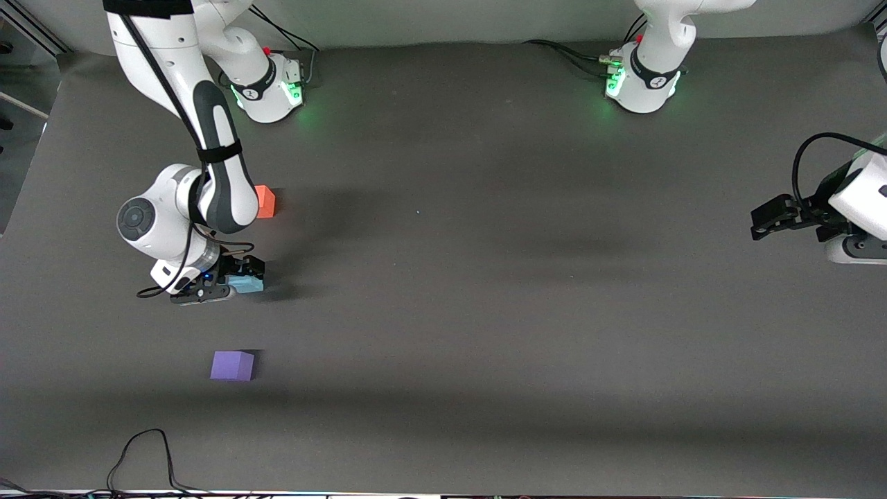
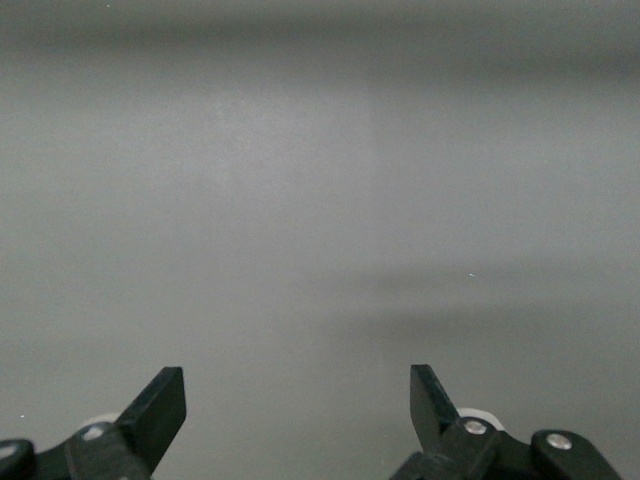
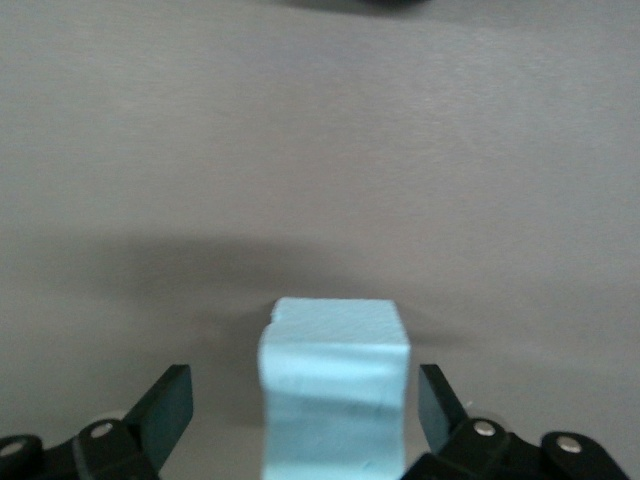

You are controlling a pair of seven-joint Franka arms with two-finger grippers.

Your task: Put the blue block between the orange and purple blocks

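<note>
You have the right gripper low at the blue block, fingers spread either side without touching; orange block sits at its 12 o'clock, purple block at 6. Your left gripper waits open at its end of the table.

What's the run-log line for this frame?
right gripper: open, fingers either side of blue block | block on table between orange block and purple block | left gripper: open, waiting
</note>
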